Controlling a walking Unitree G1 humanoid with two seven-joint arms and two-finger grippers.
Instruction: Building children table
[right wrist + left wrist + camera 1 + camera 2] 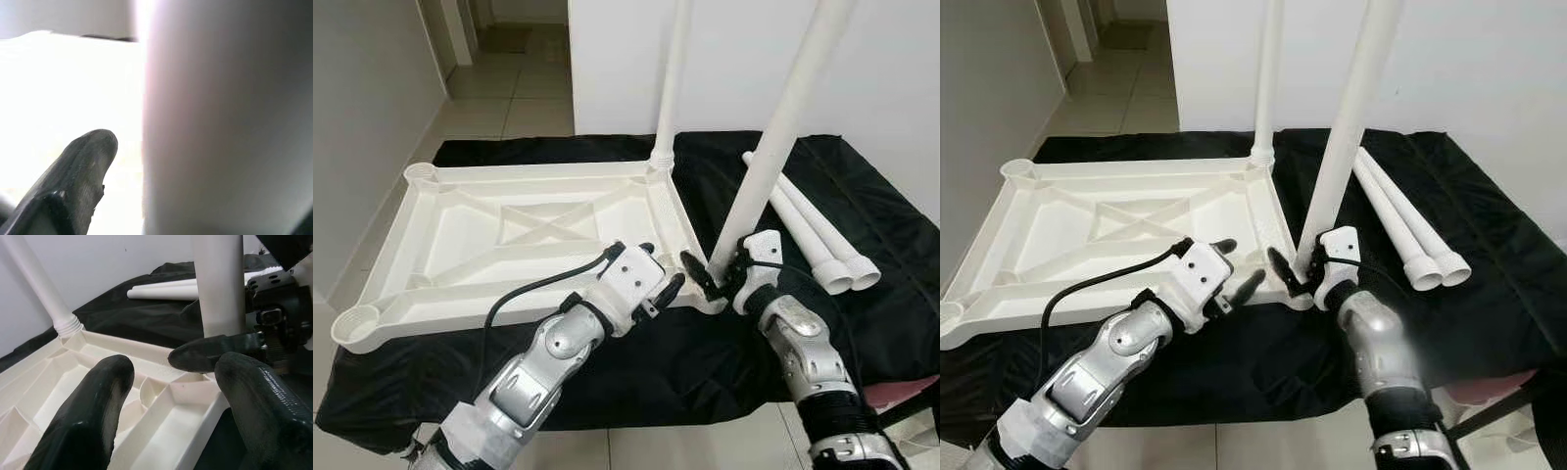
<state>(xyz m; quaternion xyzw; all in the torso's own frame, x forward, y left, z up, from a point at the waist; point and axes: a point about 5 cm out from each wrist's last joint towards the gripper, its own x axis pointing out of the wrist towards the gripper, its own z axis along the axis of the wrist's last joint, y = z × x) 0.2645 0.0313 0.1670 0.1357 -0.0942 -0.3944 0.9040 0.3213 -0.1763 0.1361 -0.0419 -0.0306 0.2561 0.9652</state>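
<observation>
While the left pincer [661, 279] gapes, the right pincer [710, 274] grips a leg [773, 147].

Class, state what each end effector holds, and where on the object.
The right end effector grips the standing table leg near its bottom end; the left end effector holds nothing.

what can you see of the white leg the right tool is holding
The leg is a long white plastic-looking tube, smooth and round. It stands nearly upright, leaning slightly, and runs out of the top of the picture. Its lower end sits at the near right corner of the upturned tabletop. The right tool grips it just above that corner, with black fingers against its base.
</observation>
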